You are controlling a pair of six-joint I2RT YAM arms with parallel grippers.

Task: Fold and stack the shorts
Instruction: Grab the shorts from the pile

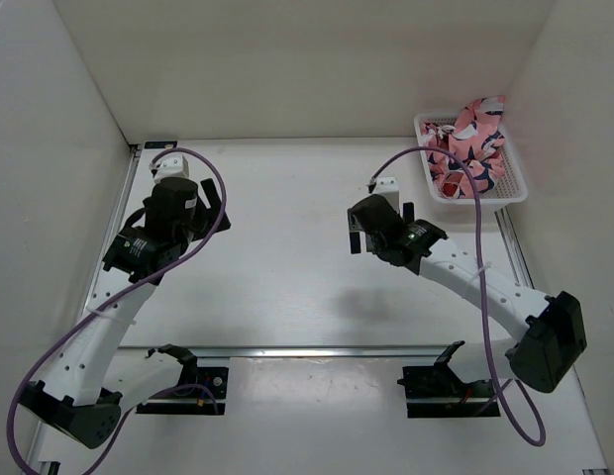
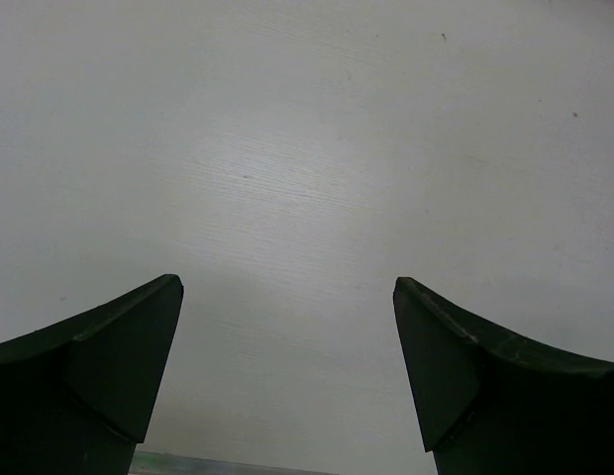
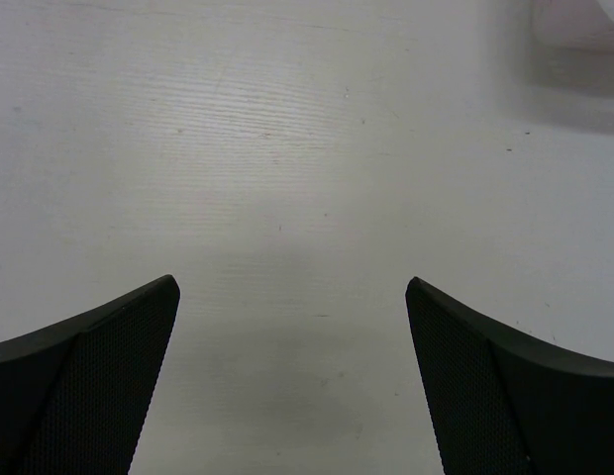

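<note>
Shorts (image 1: pixel 465 143) appear only overhead, in basket (image 1: pixel 480 200); left end effector (image 2: pixel 287 279), right end effector (image 3: pixel 292 280) spread.

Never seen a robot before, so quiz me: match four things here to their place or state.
1 shorts
2 basket
3 left gripper
4 right gripper

A white mesh, far right corner of the table
B open, over the left side
C crumpled, pink, in the basket
D open, right of the middle

Pairs: 1-C, 2-A, 3-B, 4-D
</note>
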